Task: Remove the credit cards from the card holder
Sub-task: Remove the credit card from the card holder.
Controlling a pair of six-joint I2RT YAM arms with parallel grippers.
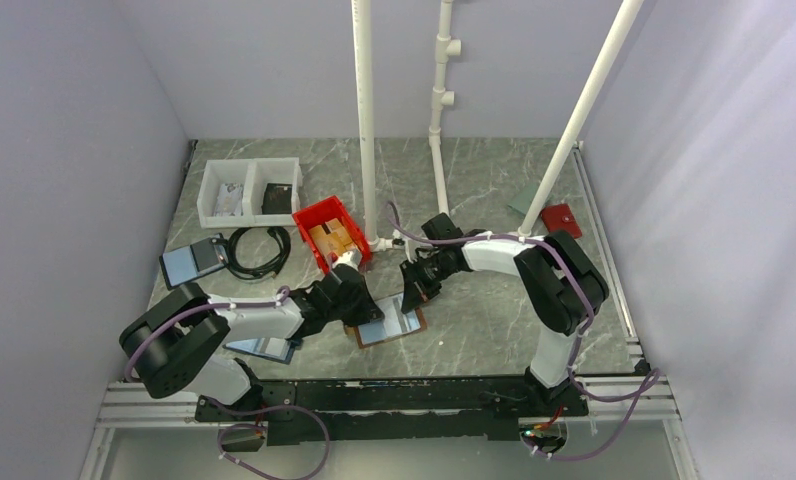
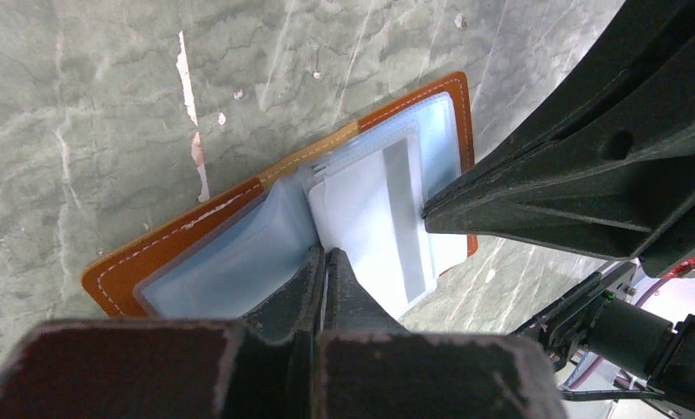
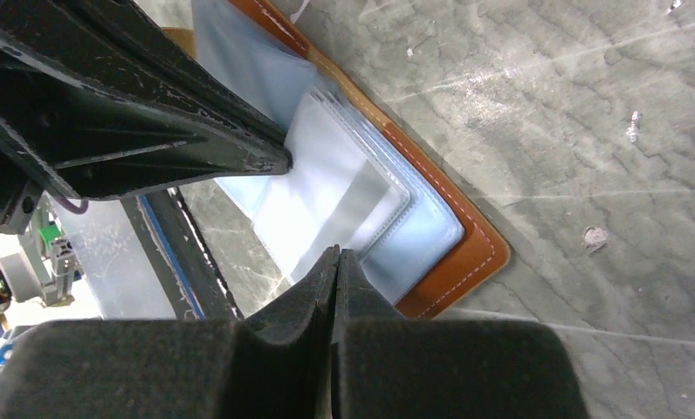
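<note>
The card holder (image 1: 389,328) lies open on the surface (image 1: 494,310), centre-near, with its long axis running left to right. The left end effector (image 2: 326,262) is closed, tips on the clear sleeves (image 2: 239,271) by the spine. I cannot tell whether it pinches a sleeve edge. The right end effector (image 3: 337,257) is also closed and grips nothing, its tip resting at the right-hand page's edge. A striped card (image 2: 396,209) sits in that page, just right of the left tips, so the left end effector looks better placed to draw it out.
</note>
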